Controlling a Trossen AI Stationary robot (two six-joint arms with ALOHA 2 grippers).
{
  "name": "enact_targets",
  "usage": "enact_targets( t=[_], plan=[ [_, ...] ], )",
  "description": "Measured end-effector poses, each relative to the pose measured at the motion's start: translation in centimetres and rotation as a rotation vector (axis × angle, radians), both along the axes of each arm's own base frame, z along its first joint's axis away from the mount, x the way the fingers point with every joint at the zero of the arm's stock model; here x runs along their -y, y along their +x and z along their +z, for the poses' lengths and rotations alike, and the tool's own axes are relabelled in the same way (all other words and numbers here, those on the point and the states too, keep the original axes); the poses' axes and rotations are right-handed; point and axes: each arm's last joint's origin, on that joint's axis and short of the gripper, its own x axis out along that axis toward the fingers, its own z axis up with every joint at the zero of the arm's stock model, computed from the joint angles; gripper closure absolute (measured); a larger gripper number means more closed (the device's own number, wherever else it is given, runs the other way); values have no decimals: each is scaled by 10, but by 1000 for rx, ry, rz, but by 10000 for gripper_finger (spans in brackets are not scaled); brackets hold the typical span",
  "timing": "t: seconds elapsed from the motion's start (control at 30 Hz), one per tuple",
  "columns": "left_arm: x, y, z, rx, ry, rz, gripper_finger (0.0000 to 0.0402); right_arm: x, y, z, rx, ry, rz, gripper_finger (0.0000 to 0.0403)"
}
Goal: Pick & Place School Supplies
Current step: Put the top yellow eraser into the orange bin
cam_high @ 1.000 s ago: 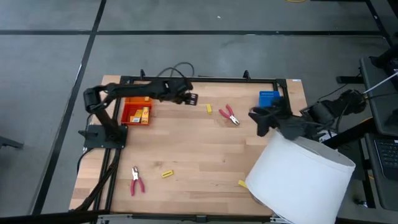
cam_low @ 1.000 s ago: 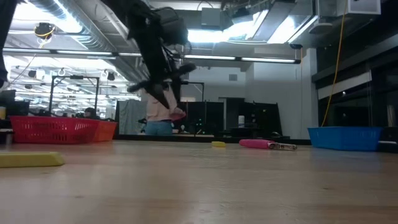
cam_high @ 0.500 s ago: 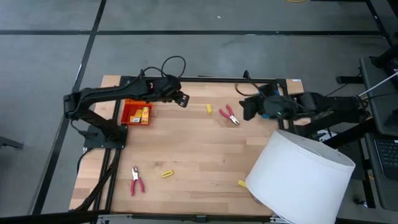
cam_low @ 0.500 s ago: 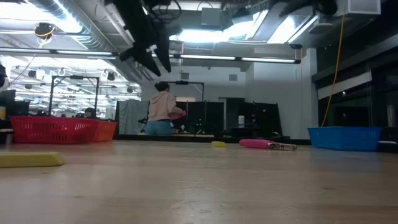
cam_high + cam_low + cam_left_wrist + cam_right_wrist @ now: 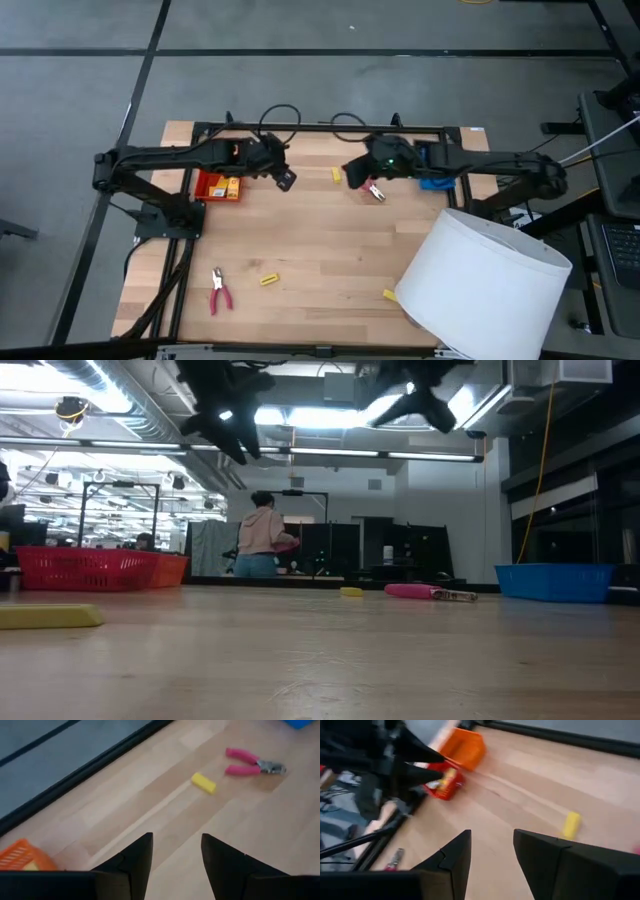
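Both grippers hang open in the air and hold nothing. My left gripper is just right of the orange-red tray, which holds the yellow packs. My right gripper hovers between a yellow block and the pink-handled pliers, which lie flat on the far part of the table. A second pair of pliers and two more yellow blocks lie near the near edge.
The blue tray sits partly under my right arm near the far right corner. A big white cylinder covers the near right corner. A black frame rail runs along the far edge. A person stands in the room beyond.
My right gripper has swung from just left of the blue tray further toward the left, to a spot beside the far pliers. My left gripper has risen and drawn back a little toward the left and near side. No object has moved.
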Motion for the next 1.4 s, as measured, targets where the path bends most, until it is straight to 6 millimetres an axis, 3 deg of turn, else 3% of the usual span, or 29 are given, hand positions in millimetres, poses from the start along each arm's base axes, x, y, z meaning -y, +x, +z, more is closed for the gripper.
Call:
enact_targets(
  t=[0.2, 0.47, 0.83, 1.23, 1.4],
  plan=[
    [17, -15, 10, -33, 52, -54, 235, 12, 16, -30, -165, -59, 9, 263],
    [29, -32, 24, 19, 93, -44, 235, 39, 42, -71, -224, 164, -22, 255],
    [34, -44, 33, 72, 77, -26, 235, 55, 75, -107, -392, 63, -88, 252],
    [40, -54, 39, 106, 66, -42, 235, 81, 81, -153, -502, 131, -131, 147],
    [40, -55, 40, 115, 56, -42, 235, 88, 82, -166, -519, 178, -185, 141]
  ],
)
